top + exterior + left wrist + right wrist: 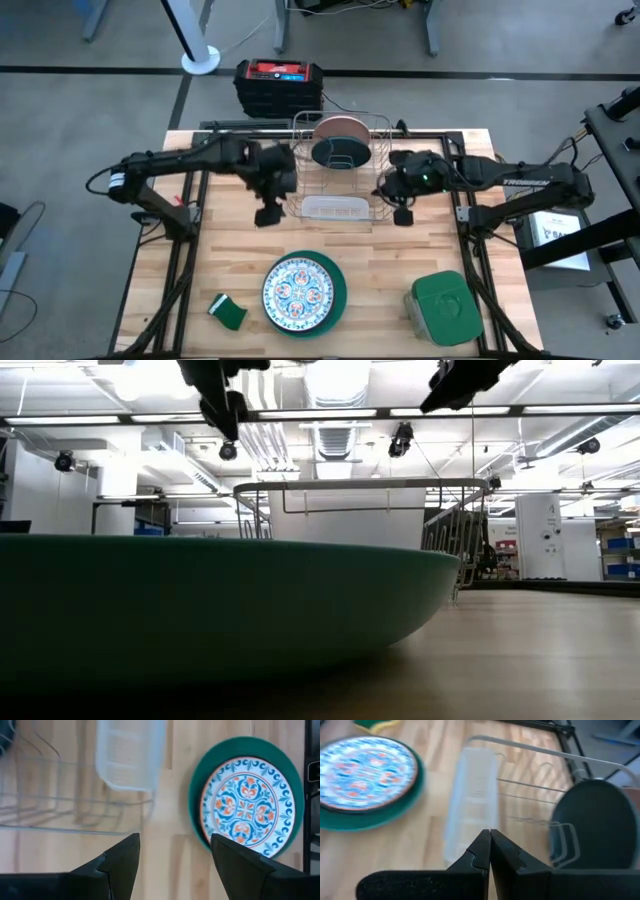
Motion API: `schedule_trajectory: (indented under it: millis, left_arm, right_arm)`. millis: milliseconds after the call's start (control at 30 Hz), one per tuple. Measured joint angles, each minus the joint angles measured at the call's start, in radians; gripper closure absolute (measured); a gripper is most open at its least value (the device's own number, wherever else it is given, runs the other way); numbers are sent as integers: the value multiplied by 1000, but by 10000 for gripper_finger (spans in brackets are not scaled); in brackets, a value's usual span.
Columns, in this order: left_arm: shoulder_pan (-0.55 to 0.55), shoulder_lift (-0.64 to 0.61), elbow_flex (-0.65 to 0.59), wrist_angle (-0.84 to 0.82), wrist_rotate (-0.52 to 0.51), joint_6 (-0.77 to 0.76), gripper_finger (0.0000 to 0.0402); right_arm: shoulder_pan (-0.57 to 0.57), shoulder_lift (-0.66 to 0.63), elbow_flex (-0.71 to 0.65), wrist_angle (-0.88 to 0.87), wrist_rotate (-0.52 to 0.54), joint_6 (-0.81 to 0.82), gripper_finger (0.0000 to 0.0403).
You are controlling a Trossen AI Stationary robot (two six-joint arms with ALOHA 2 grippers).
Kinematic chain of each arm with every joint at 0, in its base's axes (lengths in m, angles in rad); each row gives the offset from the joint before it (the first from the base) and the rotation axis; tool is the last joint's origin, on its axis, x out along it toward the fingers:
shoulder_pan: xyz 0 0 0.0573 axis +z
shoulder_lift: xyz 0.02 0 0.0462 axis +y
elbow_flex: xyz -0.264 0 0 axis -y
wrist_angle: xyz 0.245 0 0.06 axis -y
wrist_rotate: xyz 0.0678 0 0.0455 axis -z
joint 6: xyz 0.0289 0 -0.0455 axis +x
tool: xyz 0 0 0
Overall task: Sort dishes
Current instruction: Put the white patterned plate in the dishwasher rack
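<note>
The bright teal-green plate (200, 610) sits closest on the surface (400, 270), with the ornamented white plate (302, 290) stacked on it. The salmon-pink plate (343, 130) and dark teal plate (340, 153) stand upright in the wire rack (300, 185). The left claw (268, 214) hangs released beside the rack; the right claw (403, 214) is clenched, empty, on its other side.

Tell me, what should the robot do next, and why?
Probably lower the open left claw toward the patterned plate, which lies on the green plate on the table. The pink plate and dark plate already stand in the rack.
</note>
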Motion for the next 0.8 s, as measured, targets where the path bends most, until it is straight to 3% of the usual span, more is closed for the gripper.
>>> schedule_trajectory:
  millis: [200, 400, 567, 800]
  left_arm:
    - [-173, 0, -34, 28, -28, -152, 169]
    - [-335, 0, -159, 171, -34, -301, 169]
    - [-442, 0, -275, 319, -100, -428, 169]
    - [-582, 0, -363, 422, -166, -613, 169]
  right_arm:
    - [83, -3, -48, 11, 3, 158, 403]
    - [188, 36, -88, 62, 4, 279, 403]
    - [291, 84, -89, 106, 124, 404, 403]
    - [366, 166, -78, 128, 132, 557, 403]
